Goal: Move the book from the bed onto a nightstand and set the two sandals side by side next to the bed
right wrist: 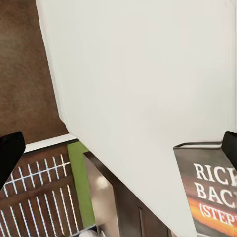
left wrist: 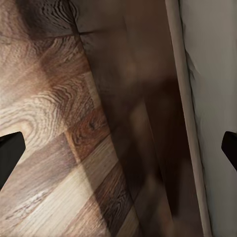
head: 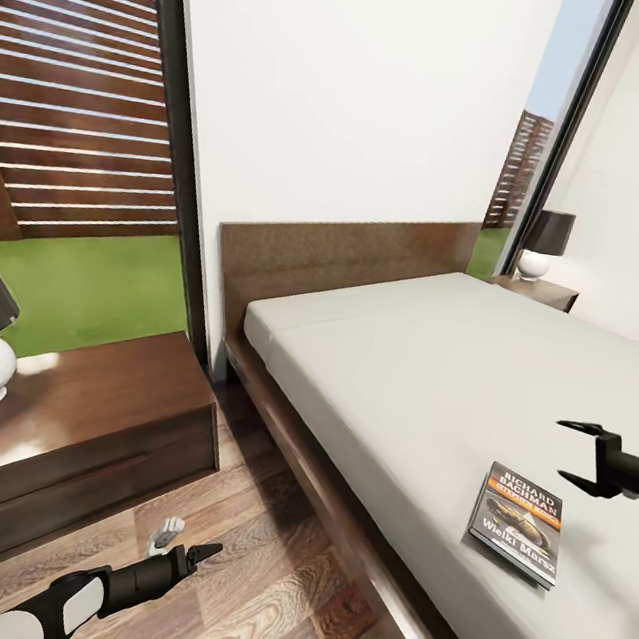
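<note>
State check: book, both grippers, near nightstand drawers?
book: lying flat on the bed, cover up, not held
right gripper: open, empty, above the mattress just past the book
left gripper: high over the floor, open or shut unclear
nightstand: drawers closed
</note>
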You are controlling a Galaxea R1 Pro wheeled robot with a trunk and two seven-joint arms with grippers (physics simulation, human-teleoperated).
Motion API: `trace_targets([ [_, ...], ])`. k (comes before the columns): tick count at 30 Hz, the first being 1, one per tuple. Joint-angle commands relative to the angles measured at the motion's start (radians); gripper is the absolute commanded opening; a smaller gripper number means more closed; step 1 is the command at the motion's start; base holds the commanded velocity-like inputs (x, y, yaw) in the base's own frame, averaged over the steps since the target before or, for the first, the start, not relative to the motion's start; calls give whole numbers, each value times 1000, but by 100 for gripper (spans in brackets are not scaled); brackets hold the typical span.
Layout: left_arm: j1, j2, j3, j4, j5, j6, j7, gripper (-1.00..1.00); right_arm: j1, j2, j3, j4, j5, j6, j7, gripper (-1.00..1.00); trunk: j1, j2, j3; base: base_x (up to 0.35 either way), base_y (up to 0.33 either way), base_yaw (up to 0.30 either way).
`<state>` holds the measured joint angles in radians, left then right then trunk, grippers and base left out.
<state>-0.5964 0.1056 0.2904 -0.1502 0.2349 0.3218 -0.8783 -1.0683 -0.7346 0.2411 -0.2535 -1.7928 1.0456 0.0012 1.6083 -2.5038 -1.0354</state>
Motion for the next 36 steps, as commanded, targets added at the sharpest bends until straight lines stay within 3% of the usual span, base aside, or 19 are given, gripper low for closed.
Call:
trace_targets([
  [1, 0, 0, -2, 0, 8, 10, -2, 100, -1, -2, 5, 2, 2, 2, 8, 100, 0, 0, -1, 0, 0, 0],
  [8, 0, -1, -2, 0, 8, 10, -2, 100, -1, -6, 6, 35, 28, 2, 44, 100, 0, 0, -1, 0, 0, 0],
  [36, 0, -1, -2, 0, 8, 3, -2, 100, -1, -5, 8, 45, 44, 2, 50, 100, 0, 0, -1, 0, 0, 0],
])
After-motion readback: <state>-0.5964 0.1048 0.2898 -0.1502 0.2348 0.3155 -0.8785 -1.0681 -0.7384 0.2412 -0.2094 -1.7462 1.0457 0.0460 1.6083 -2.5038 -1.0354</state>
